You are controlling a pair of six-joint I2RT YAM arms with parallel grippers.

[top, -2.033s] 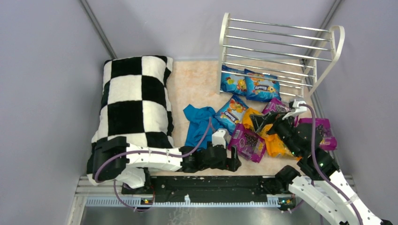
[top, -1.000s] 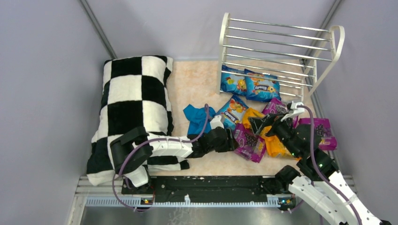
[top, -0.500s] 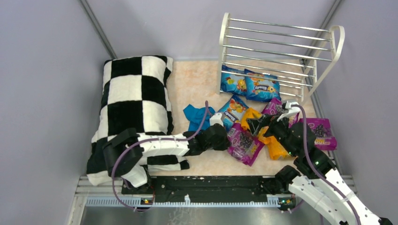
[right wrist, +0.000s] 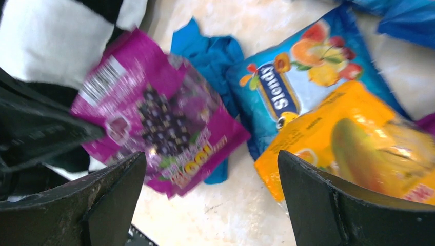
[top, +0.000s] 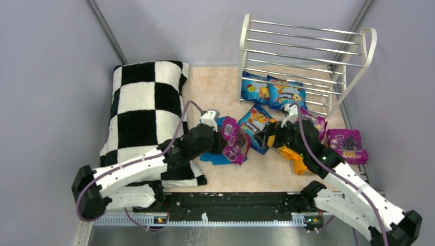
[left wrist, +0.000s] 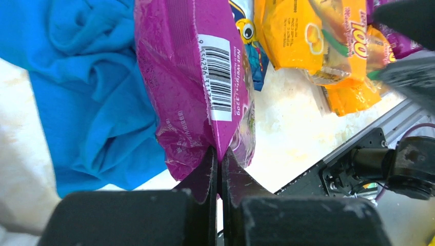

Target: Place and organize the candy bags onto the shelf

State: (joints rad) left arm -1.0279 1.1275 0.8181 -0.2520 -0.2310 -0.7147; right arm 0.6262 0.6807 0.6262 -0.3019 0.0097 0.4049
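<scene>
Purple candy bag (left wrist: 195,87) is hanging by its bottom edge, pinched between the closed fingers of the left gripper (left wrist: 219,154), just above the teal cloth (left wrist: 87,102) beside the checkered pillow (top: 143,102). The right gripper (right wrist: 210,159) is hovering, spread wide, over the orange bag (right wrist: 354,138). Two blue bags (top: 286,96) are lying beneath the shelf's (top: 245,46) lower rods.

My gripper (left wrist: 220,174) pinches the lower seam of a purple candy bag (left wrist: 195,87), jaws pressed tight together on the film. The bag's barcode side faces me. A crumpled blue cloth (left wrist: 77,92) lies behind it and to its left. To its right, a blue bag (left wrist: 252,48) peeks out beside orange bags (left wrist: 313,41) on the pale table (left wrist: 287,133). The dark blur (left wrist: 410,20) at the upper right may be the other arm.
</scene>
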